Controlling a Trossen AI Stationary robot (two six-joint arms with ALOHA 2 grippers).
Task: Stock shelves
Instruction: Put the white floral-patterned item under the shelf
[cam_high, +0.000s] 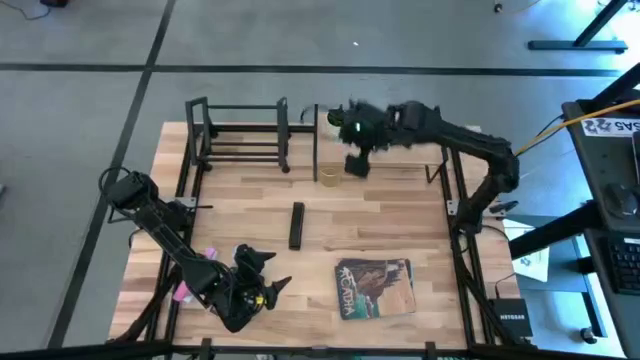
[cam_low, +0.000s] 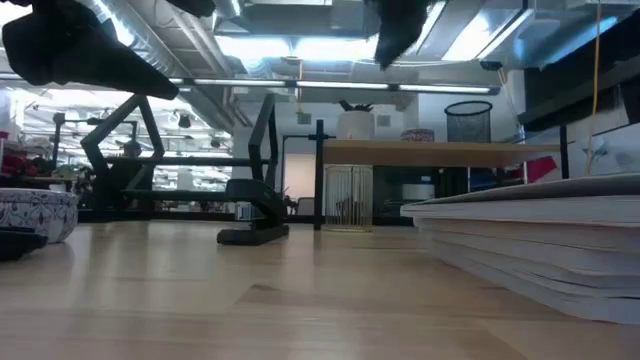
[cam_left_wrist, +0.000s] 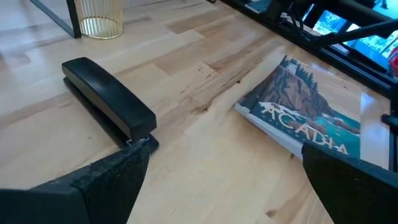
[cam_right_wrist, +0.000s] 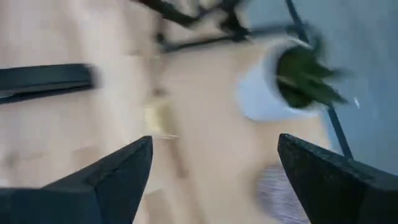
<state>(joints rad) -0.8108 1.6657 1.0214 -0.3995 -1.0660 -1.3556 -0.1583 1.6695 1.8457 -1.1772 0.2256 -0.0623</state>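
Note:
A low black metal-bar rack (cam_high: 240, 135) stands at the table's far left. Beside it is the small wooden shelf (cam_low: 440, 152), with a white pot holding a green plant (cam_right_wrist: 286, 81) and a black mesh cup (cam_low: 467, 122) on top. My right gripper (cam_high: 357, 160) hovers open over the shelf's left part, nothing between its fingers (cam_right_wrist: 118, 171). My left gripper (cam_high: 268, 272) is open at the near left and points toward the black stapler (cam_left_wrist: 109, 102) and the Acadia book (cam_left_wrist: 305, 121), touching neither. A gold wire cup (cam_high: 329, 175) stands on the table by the shelf's post.
A patterned bowl (cam_low: 35, 215) and a pink item (cam_high: 185, 290) lie near the left arm at the near left. The stapler (cam_high: 296, 225) lies mid-table and the book (cam_high: 377, 287) lies flat near the front edge. Bare wood lies between them and the shelves.

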